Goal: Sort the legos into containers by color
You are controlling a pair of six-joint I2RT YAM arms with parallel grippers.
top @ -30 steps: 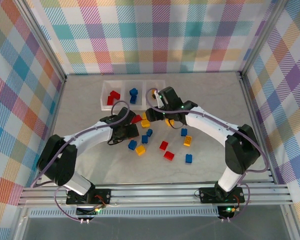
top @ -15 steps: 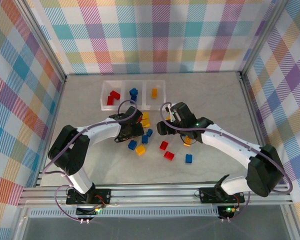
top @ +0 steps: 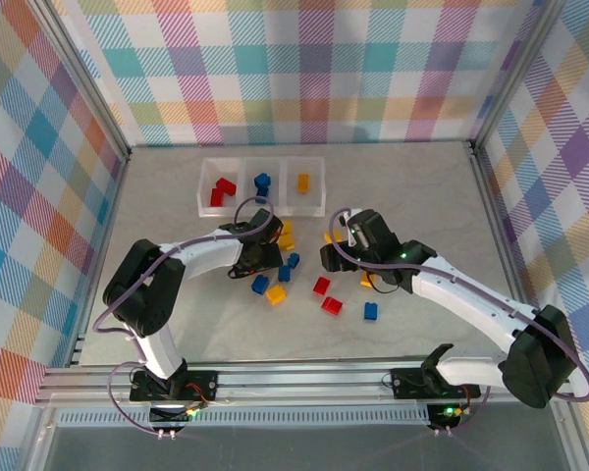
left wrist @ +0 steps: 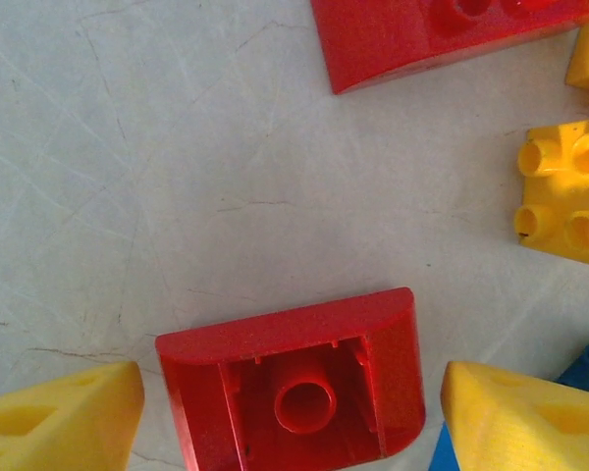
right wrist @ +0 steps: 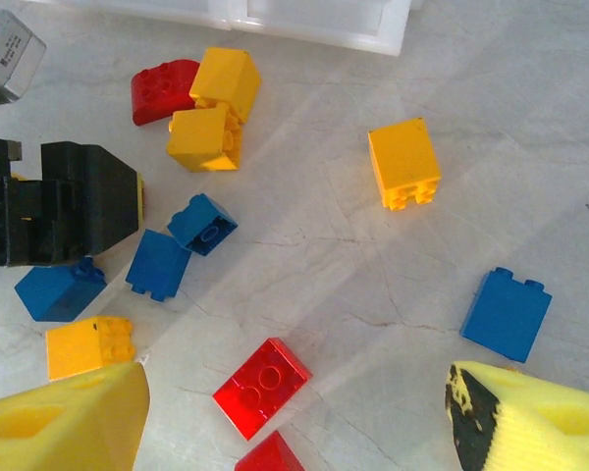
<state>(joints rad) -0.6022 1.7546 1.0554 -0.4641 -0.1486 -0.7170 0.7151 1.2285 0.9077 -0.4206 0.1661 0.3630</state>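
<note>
Left wrist: yellow lego (left wrist: pixel 566 191) near straddled red lego (left wrist: pixel 294 383).

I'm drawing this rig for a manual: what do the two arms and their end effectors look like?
The left arm and the right arm have white link shells, black joints and a purplish cable looped alongside. The left end effector and right end effector have black bodies and wedge-shaped yellow fingers; one right finger shows a black patch.
</note>
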